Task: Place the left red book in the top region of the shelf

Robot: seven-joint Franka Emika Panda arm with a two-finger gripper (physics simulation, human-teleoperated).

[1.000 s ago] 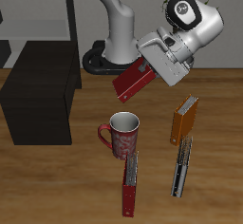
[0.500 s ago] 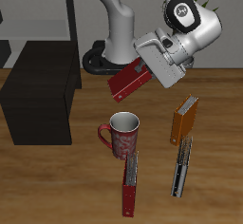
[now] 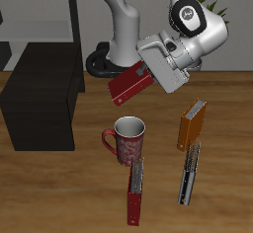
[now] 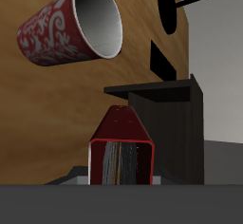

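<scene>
My gripper (image 3: 148, 74) is shut on the left red book (image 3: 128, 82), a deep-red hardcover, and holds it tilted in the air above the table, behind the mug. In the wrist view the book (image 4: 121, 142) sticks out from between the jaws with its page edges showing. The shelf (image 3: 42, 104), a low matte-black box cabinet, stands on the table beside the mug, apart from the book; it also shows in the wrist view (image 4: 166, 123). The shelf's top is bare.
A red patterned mug (image 3: 126, 139) stands below the held book. A long thin red book (image 3: 136, 192) lies near the front edge. An orange book (image 3: 192, 124) stands beside a dark thin book (image 3: 189, 174). A pale grey rack (image 3: 40, 10) is at the back.
The gripper has moved toward the black shelf, carrying the red book with it. Nothing else has moved.
</scene>
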